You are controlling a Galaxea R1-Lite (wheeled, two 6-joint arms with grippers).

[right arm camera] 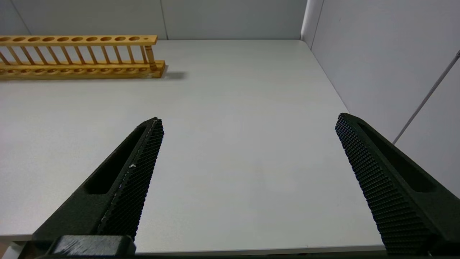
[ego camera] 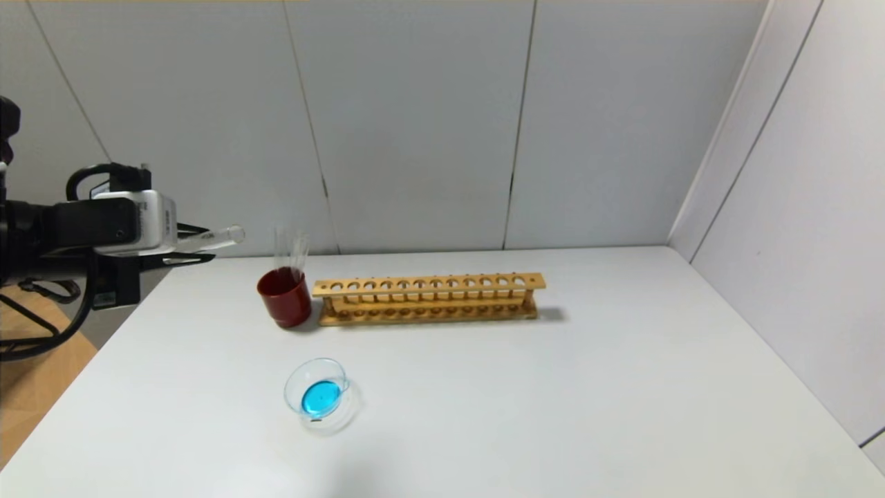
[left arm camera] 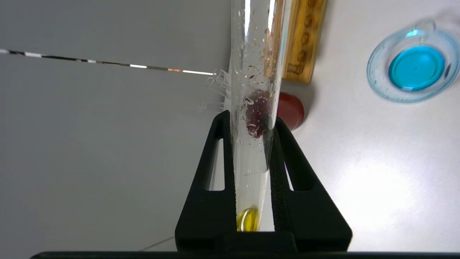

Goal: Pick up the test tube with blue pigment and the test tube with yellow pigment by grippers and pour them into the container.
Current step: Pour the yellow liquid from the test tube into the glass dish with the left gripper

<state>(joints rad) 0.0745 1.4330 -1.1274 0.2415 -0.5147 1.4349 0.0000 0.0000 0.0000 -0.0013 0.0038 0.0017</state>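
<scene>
My left gripper (ego camera: 197, 247) is at the far left, level with the table's back-left corner and well above it. It is shut on the test tube with yellow pigment (ego camera: 211, 238), which lies almost level and points right. In the left wrist view the tube (left arm camera: 251, 151) sits between the fingers (left arm camera: 212, 169) with yellow liquid at its base (left arm camera: 248, 220). The container (ego camera: 318, 395), a low clear dish holding blue liquid, sits at front left of the table and also shows in the left wrist view (left arm camera: 413, 61). The test tube with blue pigment is not in view. My right gripper (right arm camera: 248, 124) is open and empty above the right front table.
A dark red cup (ego camera: 285, 296) holding clear tubes (ego camera: 290, 250) stands at the back, left of a long wooden tube rack (ego camera: 429, 299) with empty holes. White walls close the back and right side. The table's left edge (ego camera: 83, 373) runs below my left arm.
</scene>
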